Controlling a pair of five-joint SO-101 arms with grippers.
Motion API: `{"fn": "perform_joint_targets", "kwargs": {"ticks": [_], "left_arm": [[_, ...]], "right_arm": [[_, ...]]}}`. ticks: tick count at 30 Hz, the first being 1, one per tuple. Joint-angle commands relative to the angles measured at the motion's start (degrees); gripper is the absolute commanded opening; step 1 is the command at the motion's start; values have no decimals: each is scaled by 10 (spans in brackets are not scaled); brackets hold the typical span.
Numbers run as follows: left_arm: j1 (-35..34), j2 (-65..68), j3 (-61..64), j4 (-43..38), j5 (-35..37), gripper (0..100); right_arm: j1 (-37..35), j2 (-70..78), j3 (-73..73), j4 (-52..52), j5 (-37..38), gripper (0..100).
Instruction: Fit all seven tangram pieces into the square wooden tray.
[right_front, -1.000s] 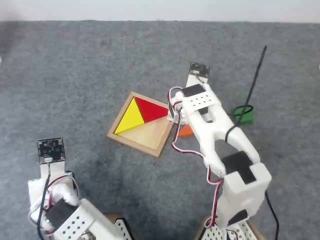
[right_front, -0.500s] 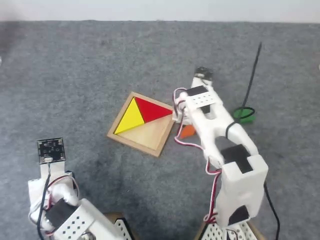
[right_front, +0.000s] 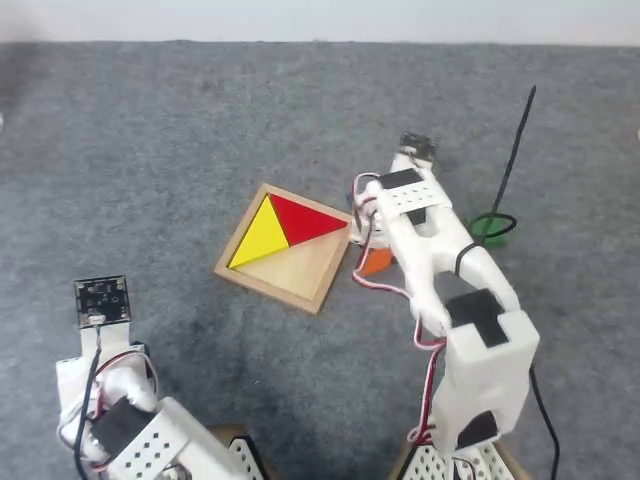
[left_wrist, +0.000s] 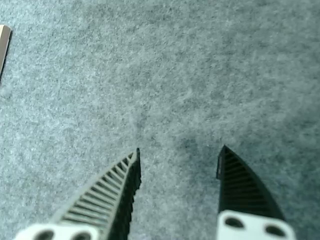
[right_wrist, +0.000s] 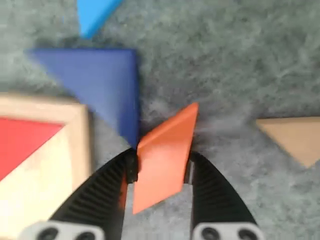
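Nearest the bottom edge of the high view, the left arm (right_front: 118, 425) sits at about 7 o'clock from the wooden tray (right_front: 262, 284), well apart from it. Its wrist view shows the left gripper (left_wrist: 178, 154) with its fingers spread wide and nothing between them, over bare grey carpet (left_wrist: 200, 75). The right arm (right_front: 445, 265) stretches from its base at about 5 o'clock of the tray up to the tray's 3 o'clock side. There the right gripper (right_wrist: 161, 166) has its two dark fingers pressed against opposite edges of the orange piece (right_wrist: 167, 137), which rests on the carpet just beside the tray's rim (right_wrist: 82, 130). In the high view that orange piece (right_front: 375, 263) peeks out from under the arm. Inside the tray a yellow triangle (right_front: 258, 238) and a red triangle (right_front: 303, 220) lie edge to edge in the half towards 12 o'clock, and the other half is bare wood. Past the orange piece, the right wrist view shows a dark blue triangle (right_wrist: 100, 80) whose tip touches it, a light blue piece (right_wrist: 95, 12) further on, and a tan triangle (right_wrist: 292, 137) set apart. Farthest out from the tray at 3 o'clock lies a green piece (right_front: 492, 232), near a black cable.
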Motion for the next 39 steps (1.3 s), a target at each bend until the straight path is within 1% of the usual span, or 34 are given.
{"fn": "perform_joint_targets", "kwargs": {"ticks": [1, 4, 6, 11, 14, 18, 22, 25, 27, 31, 33, 35, 39], "left_arm": [[2, -8, -7, 3, -6, 240], [2, -8, -7, 3, -6, 240], [2, -8, -7, 3, -6, 240], [2, -8, -7, 3, -6, 240], [2, -8, -7, 3, -6, 240], [2, -8, -7, 3, -6, 240], [2, -8, -7, 3, -6, 240], [2, -8, -7, 3, -6, 240], [2, -8, -7, 3, -6, 240], [2, -8, -7, 3, -6, 240], [2, -8, -7, 3, -6, 240], [2, -8, -7, 3, -6, 240], [2, -8, -7, 3, -6, 240]], "right_arm": [[-58, -99, -20, 13, -5, 58], [-87, -130, -20, 10, -12, 56], [-109, -134, -21, 5, -34, 55], [-160, -118, -20, -43, -76, 54], [-181, -86, -20, -89, -110, 35], [-189, -48, -20, -139, -134, 32], [-188, -37, -18, -133, -160, 32], [-179, -37, -18, -117, -161, 35], [-173, -37, -18, -112, -160, 72], [-166, -33, -18, -82, -160, 193], [-166, -35, -18, -65, -161, 236], [-165, -36, -18, -61, -161, 256], [-157, -37, -21, -63, -162, 257]]}}
